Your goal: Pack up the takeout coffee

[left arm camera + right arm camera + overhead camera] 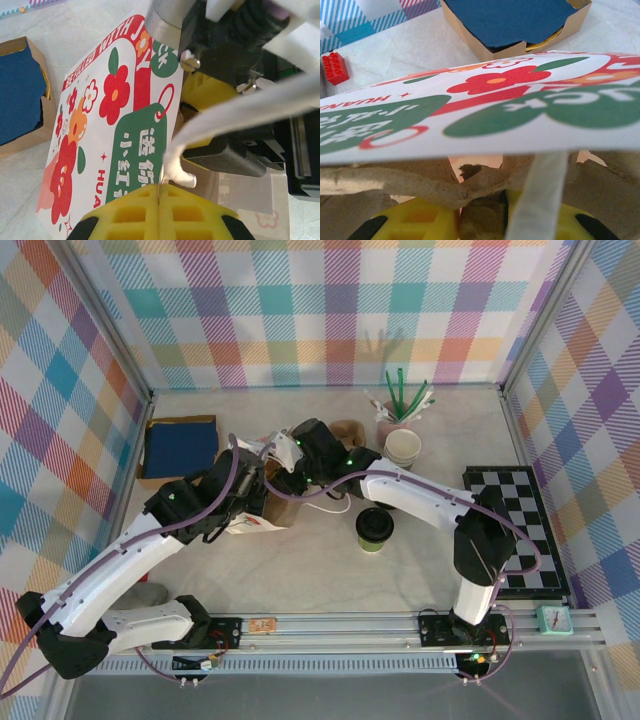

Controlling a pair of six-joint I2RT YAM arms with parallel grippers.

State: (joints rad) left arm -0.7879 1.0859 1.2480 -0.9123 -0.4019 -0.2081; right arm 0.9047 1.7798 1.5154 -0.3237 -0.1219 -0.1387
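Observation:
The takeout coffee [375, 529], a small green cup with a black lid, stands alone on the table right of centre, with neither gripper touching it. A white paper bag [247, 524] printed with red flowers and a green tag lies to its left. My left gripper [159, 188] is shut on the bag's [115, 125] thin edge. My right gripper [480, 212] reaches under the bag's upper panel [495, 105], and its yellow fingers are part open around a brown pulp cardboard piece [470, 182]. A white bag handle [540, 195] hangs in front of that gripper.
A cardboard box of blue napkins [180, 446] sits at the back left. Lidless stacked cups [403, 447] and a holder of green straws [400, 405] stand at the back. A chessboard [520, 530] lies on the right. A red brick [335, 67] sits beyond the bag.

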